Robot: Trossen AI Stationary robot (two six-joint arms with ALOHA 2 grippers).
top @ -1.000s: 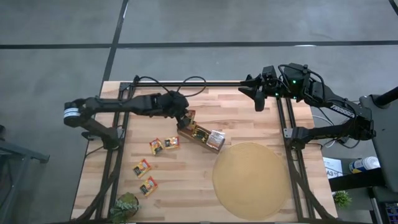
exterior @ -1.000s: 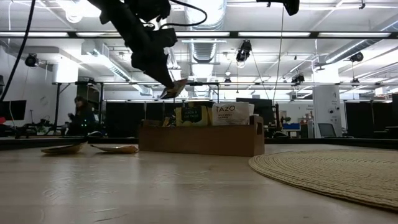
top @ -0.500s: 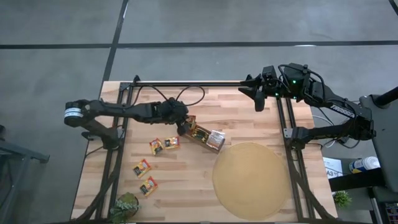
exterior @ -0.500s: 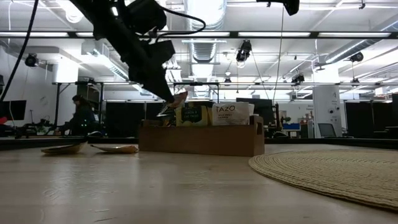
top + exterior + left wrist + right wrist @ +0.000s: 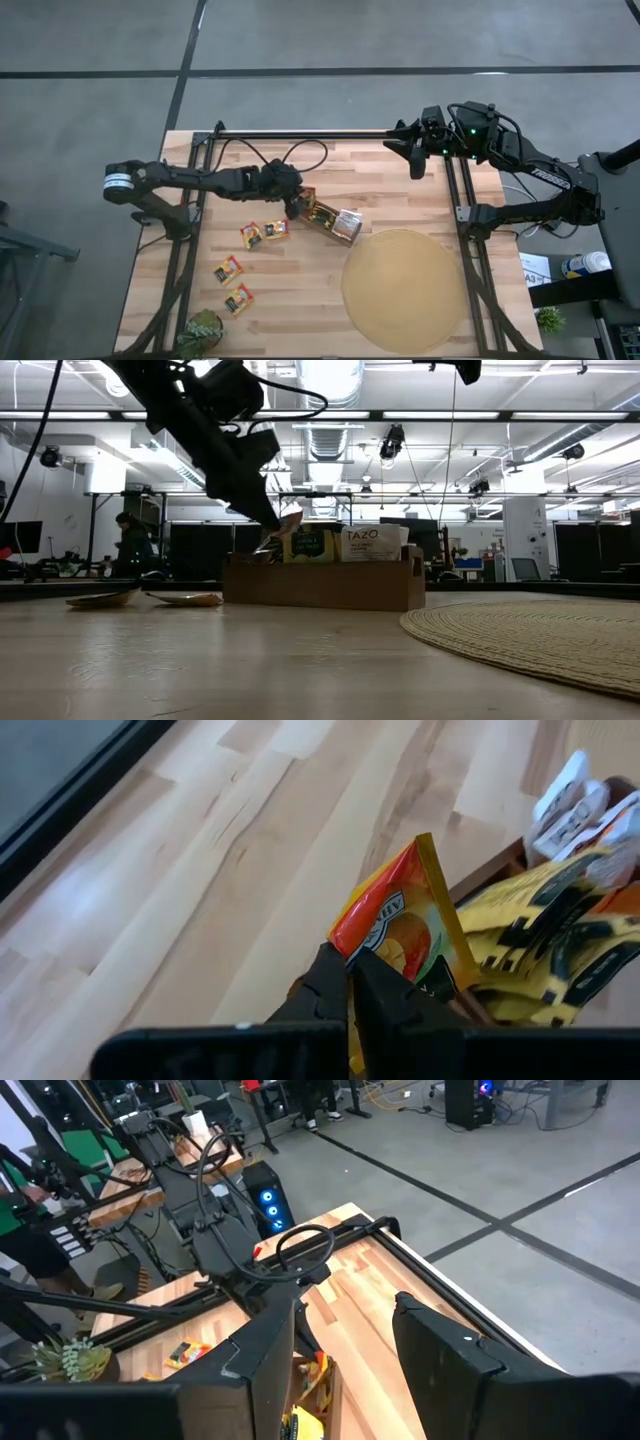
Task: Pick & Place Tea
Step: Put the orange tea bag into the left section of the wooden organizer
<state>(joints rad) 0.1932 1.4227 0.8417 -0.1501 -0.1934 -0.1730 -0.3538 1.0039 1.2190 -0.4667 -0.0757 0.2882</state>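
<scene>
**Sachet Held at the Left End of the Tea Box**

While four loose tea sachets (image 5: 250, 234) lie on the left part of the table (image 5: 400, 195), the left arm reaches across from the left edge and carries a fifth. Two of the loose ones sit side by side just left of the wooden box (image 5: 325, 217); another (image 5: 229, 269) lies nearer, and the last (image 5: 238, 298) nearer again, close to a small potted plant (image 5: 202, 331) at the near left corner.

The left gripper (image 5: 293, 203) hangs over the left end of the box with its jaws clenched on an orange-red sachet (image 5: 400, 925). In the left wrist view the dark fingertips (image 5: 330, 982) pinch the sachet's lower corner, and the packet stands tilted just beside the yellow-green sachets (image 5: 545, 915) already filed in the box. From the low view the held sachet hovers at about the height of the box's rim, at its left end.

Inside the box, upright sachets fill the compartments, with white ones (image 5: 372, 543) toward the right end.

Right of the box, a big round woven mat (image 5: 403, 290) covers the near right part of the table.

The right gripper (image 5: 414, 155) waits at the far right edge, well apart from the box, its jaws released and holding nothing.
</scene>
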